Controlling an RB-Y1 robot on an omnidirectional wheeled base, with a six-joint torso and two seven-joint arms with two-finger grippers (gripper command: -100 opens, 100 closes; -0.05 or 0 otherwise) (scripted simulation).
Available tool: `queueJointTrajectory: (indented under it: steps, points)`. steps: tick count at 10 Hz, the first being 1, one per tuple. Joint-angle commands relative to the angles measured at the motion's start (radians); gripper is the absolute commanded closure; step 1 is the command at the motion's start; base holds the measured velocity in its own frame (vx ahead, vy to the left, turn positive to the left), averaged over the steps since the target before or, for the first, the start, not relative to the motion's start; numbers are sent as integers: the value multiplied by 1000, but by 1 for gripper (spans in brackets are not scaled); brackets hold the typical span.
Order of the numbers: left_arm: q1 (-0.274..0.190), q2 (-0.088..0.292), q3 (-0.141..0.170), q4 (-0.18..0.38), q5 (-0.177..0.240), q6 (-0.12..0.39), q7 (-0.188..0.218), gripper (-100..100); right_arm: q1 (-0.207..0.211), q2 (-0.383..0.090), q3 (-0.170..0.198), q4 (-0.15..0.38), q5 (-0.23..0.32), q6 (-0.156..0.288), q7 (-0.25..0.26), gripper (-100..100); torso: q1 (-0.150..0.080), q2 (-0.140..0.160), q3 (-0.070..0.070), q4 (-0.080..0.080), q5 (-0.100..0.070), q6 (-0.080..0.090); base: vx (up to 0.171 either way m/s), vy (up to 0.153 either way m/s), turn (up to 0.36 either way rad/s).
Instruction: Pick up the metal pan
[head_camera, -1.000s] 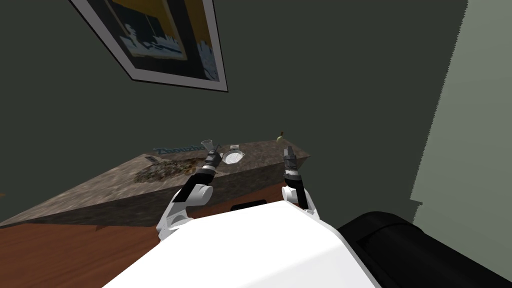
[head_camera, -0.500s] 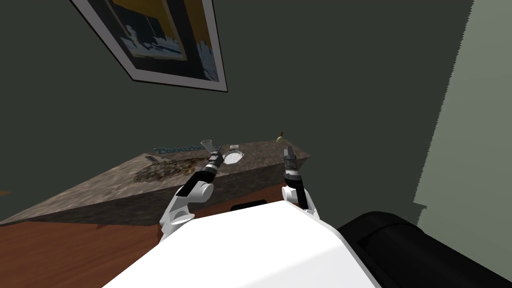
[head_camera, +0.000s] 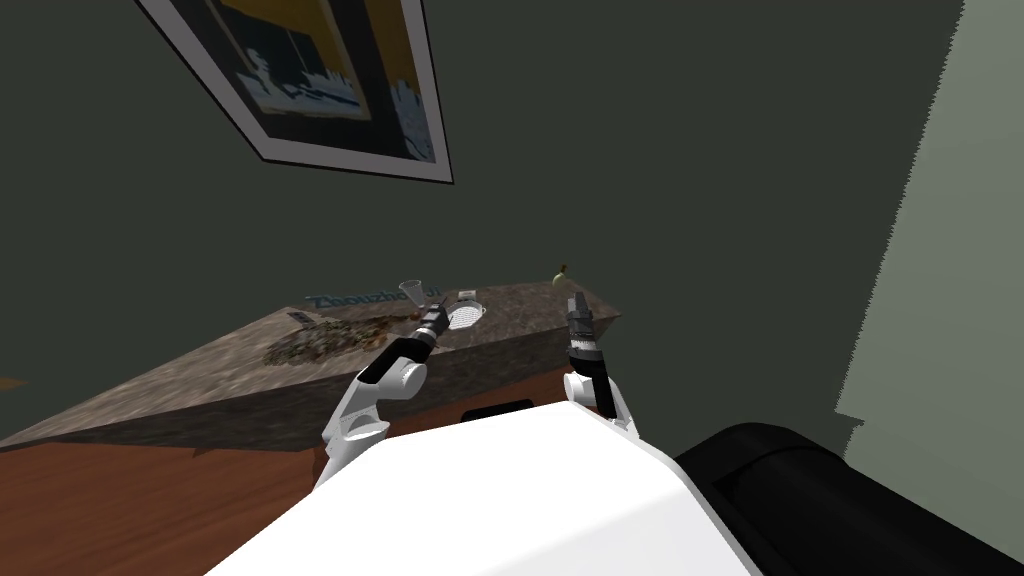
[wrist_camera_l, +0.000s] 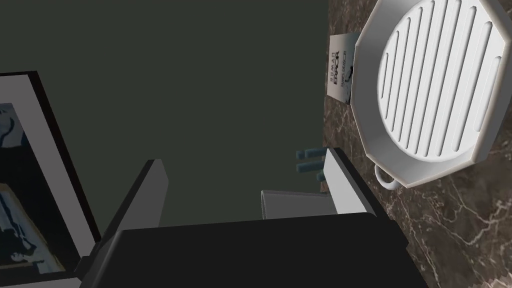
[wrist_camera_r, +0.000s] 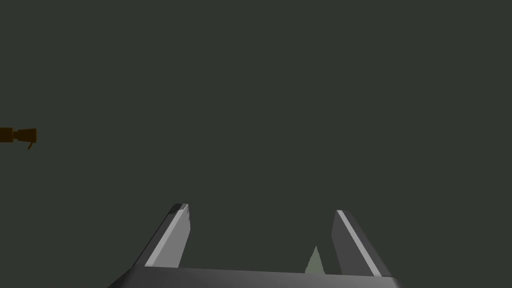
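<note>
Head view: pan (head_camera: 466, 316) lies at three o'clock, just beside the released left hand (head_camera: 438, 304); right hand (head_camera: 575, 299), also released, is farther.

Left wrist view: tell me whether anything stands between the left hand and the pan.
Nothing visible does. The white ribbed pan lies on the dark stone counter off to one side of the open left hand, its loop handle nearest. A small card lies beyond it, by the wall.

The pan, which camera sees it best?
The left wrist view: the pan is big, with its ridged bottom and small loop handle clear. The head view shows it as a tiny white disc on the counter. The right wrist camera points elsewhere.
</note>
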Motion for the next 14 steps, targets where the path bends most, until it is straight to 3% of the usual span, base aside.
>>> queueJointTrajectory:
  steps: [1, 8, 14]
  points:
    - [-14, 11, 5, 12, 10, 50, 14, -100, 0, 0, 0, 0, 0, 0, 0, 0, 0, 0, 0, 0, 0, 0, 25, -30, 13]
    - [-51, 43, 24, 51, 30, 205, 54, -100, 0, 0, 0, 0, 0, 0, 0, 0, 0, -1, -1, 0, 0, 0, 23, -38, 8]
    - [-92, 103, 61, 126, 50, 382, 127, -100, 0, 0, 0, 0, 0, 0, 0, 0, -1, -2, -1, -1, 0, 0, 43, -51, 3]
